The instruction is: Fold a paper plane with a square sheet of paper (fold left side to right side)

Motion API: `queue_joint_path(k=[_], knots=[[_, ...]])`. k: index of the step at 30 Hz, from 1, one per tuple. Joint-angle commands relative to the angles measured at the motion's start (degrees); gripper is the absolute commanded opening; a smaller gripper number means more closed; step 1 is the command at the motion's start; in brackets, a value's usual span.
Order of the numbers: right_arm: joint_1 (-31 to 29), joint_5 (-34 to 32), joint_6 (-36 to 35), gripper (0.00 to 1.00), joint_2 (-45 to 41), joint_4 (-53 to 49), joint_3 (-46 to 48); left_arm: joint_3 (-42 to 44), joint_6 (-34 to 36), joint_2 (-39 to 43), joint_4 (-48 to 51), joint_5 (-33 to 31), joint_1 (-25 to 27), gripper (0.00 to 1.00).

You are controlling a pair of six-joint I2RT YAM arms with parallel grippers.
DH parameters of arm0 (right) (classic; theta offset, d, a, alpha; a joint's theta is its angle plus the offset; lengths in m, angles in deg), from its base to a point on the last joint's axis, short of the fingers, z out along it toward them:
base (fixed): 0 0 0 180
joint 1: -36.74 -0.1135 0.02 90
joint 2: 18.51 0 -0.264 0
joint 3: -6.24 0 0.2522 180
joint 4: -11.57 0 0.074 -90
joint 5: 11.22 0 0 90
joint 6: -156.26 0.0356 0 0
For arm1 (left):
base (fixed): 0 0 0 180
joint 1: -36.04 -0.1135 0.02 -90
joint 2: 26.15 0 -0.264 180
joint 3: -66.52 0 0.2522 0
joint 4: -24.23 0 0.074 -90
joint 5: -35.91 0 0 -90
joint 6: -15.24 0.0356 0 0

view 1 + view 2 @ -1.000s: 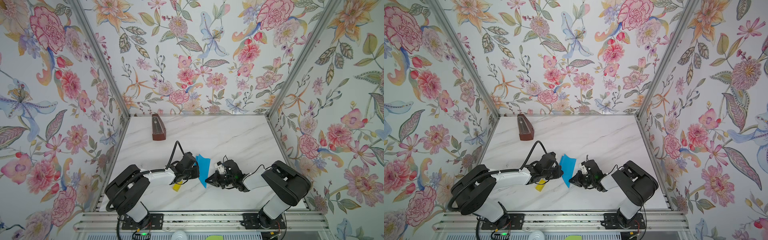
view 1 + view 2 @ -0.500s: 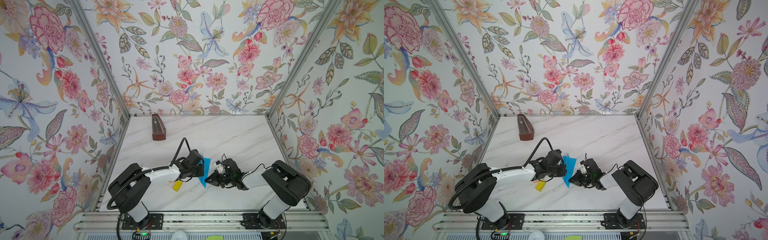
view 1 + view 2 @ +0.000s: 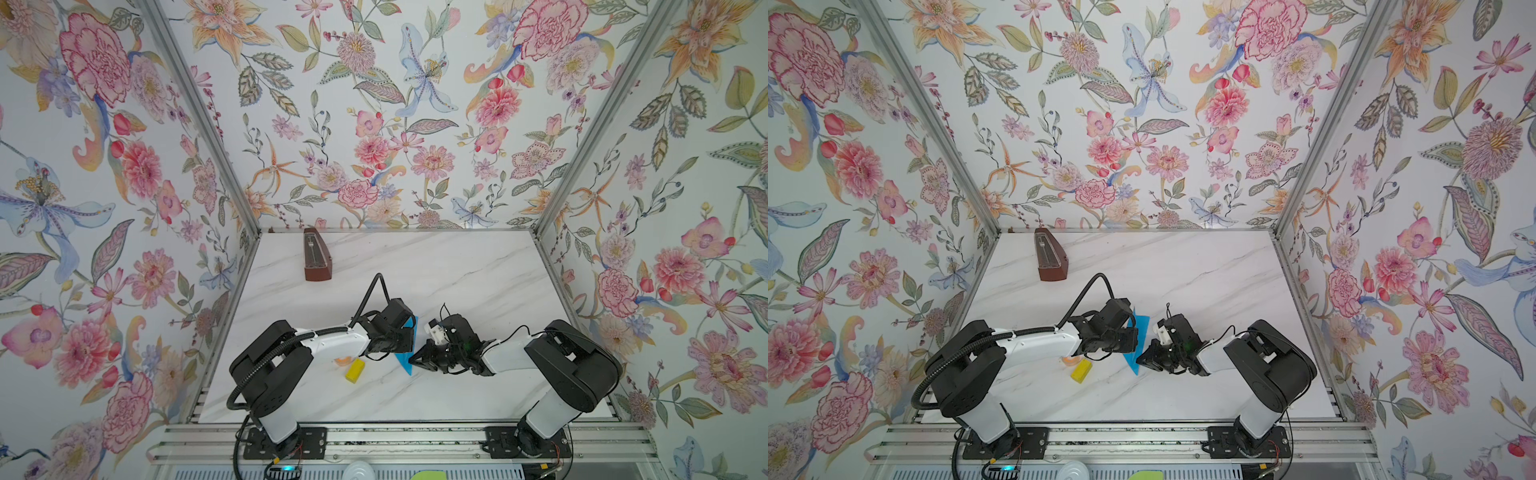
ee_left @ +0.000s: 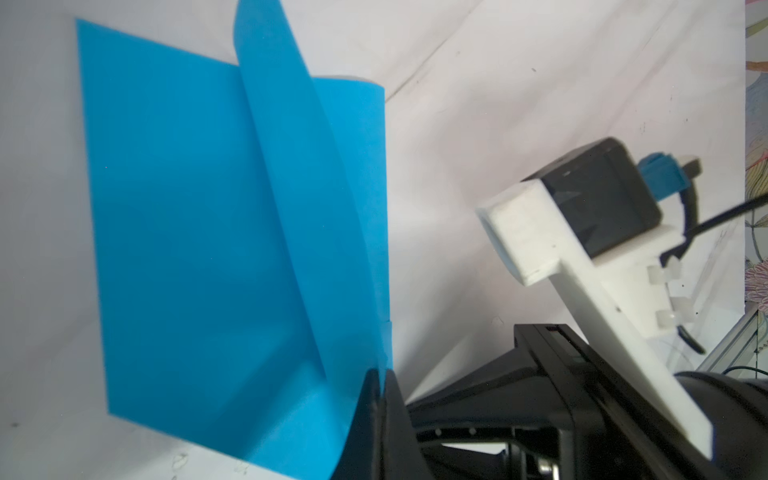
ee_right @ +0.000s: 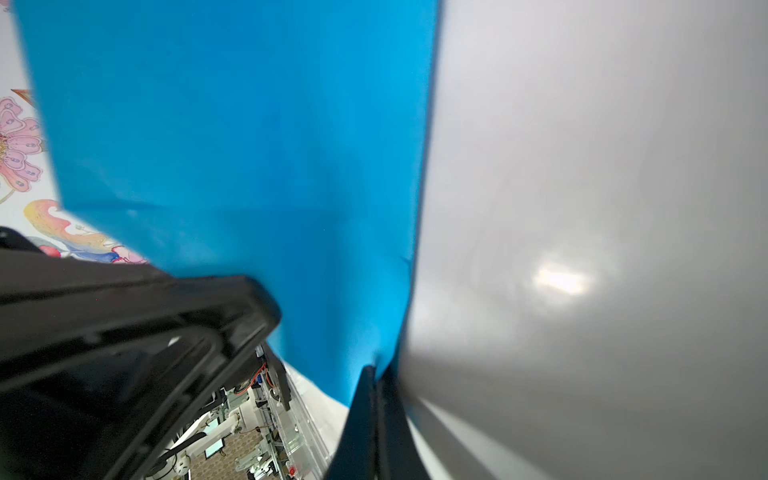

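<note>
The square sheet of paper point(image 4: 174, 232) is bright blue and lies partly on the white table. One side of it is lifted and curls over the rest. My left gripper point(image 4: 380, 374) is shut on the raised edge, low over the table. My right gripper point(image 5: 376, 370) is shut on the same sheet close beside it. In both top views the paper point(image 3: 412, 332) point(image 3: 1140, 328) shows as a narrow strip between the left gripper point(image 3: 402, 344) and the right gripper point(image 3: 412, 360). No paper plane shape is in view.
A brown wooden metronome point(image 3: 316, 259) stands at the back left of the table. A small yellow block point(image 3: 354, 370) lies near the front under my left arm, with a small orange thing point(image 3: 343, 360) beside it. Floral walls close in three sides.
My left gripper has moved right, toward the right gripper, carrying the paper's edge over the sheet. The right gripper has stayed where it was.
</note>
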Motion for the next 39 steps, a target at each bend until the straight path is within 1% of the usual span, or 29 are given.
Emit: queue_joint_path(k=[1,10,21,28,39], knots=[[-0.8,-2.5,-2.0,0.0,1.9,-7.0,0.8,-1.8,1.3,-1.4,0.9,-2.0,0.4,0.0],[-1.2,-1.8,-2.5,0.0,2.6,-6.2,1.1,-2.9,1.5,-3.5,0.6,-2.7,0.4,0.0],[-1.4,-1.2,-4.0,0.0,2.6,-7.7,0.7,-4.1,2.6,-5.3,0.3,-2.5,0.3,0.0],[-1.4,-3.1,-5.1,0.0,0.9,-12.1,-0.2,-4.7,3.2,-7.5,0.1,-1.6,0.3,0.0],[-0.8,-9.2,-5.5,0.15,-9.2,-24.6,-1.7,-2.1,1.2,-7.0,-2.5,-2.0,0.3,0.0]])
